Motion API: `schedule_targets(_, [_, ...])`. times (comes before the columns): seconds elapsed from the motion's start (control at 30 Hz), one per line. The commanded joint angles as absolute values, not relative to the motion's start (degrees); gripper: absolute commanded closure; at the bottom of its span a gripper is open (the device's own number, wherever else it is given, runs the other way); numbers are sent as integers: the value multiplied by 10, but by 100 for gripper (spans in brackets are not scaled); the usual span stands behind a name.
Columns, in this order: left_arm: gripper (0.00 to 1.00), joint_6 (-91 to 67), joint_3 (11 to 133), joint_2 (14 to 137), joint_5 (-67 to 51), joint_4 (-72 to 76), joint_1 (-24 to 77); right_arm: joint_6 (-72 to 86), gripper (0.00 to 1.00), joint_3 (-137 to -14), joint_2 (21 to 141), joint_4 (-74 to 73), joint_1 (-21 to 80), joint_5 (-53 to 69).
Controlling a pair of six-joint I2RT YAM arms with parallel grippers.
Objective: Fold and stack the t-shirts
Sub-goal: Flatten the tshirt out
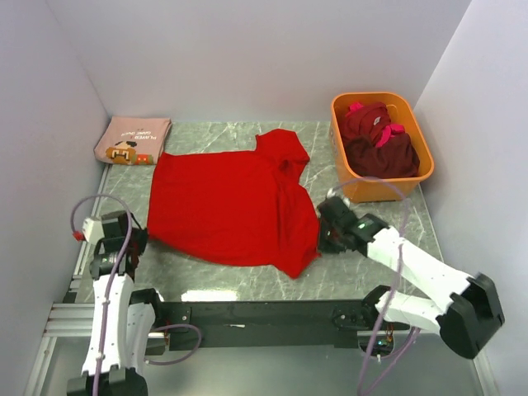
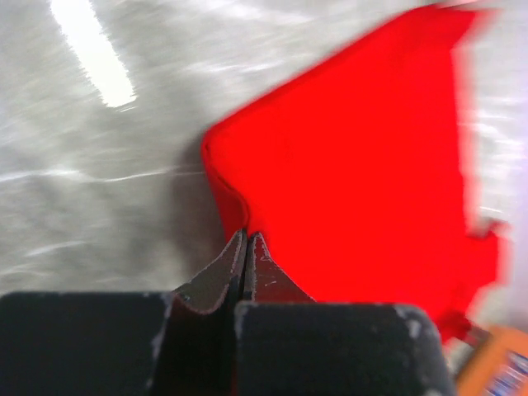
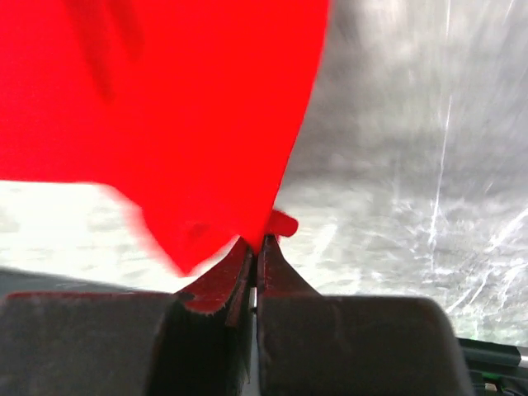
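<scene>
- My left gripper (image 2: 246, 239) is clamped on a corner of the red t-shirt (image 1: 227, 206); this wrist view is blurred.
- My right gripper (image 3: 257, 246) pinches the opposite edge, its tips half hidden by cloth.

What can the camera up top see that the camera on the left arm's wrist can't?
Only the top camera shows the folded dusty-pink cloth tee with a cartoon print in the far left corner, the dark maroon cloth tees in the orange plastic tub, and the right gripper. Only the left wrist camera shows, close up, the left gripper with its black fingers pressed together on the edge of the plain bright red cloth t-shirt. Both show that red shirt spread on the grey marble tabletop.
</scene>
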State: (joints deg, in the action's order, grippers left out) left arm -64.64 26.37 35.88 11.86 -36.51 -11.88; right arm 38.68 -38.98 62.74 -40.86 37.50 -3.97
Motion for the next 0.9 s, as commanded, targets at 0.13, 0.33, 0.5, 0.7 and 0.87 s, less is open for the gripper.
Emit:
schedule_targets(0.13, [99, -640, 446, 307, 120, -354, -121, 318, 100, -610, 556, -481, 303, -67])
schedule_targets(0.33, [99, -651, 590, 326, 118, -314, -121, 316, 100, -721, 491, -412, 293, -159])
schedule_targets(0.5, [99, -621, 754, 352, 116, -304, -121, 281, 100, -872, 469, -401, 294, -190])
schedule_targets(0.7, [99, -590, 899, 371, 115, -298, -121, 215, 100, -1103, 498, -457, 293, -189])
schedule_targets(0.87, [99, -569, 961, 409, 78, -294, -121, 176, 100, -1208, 519, -468, 294, -181])
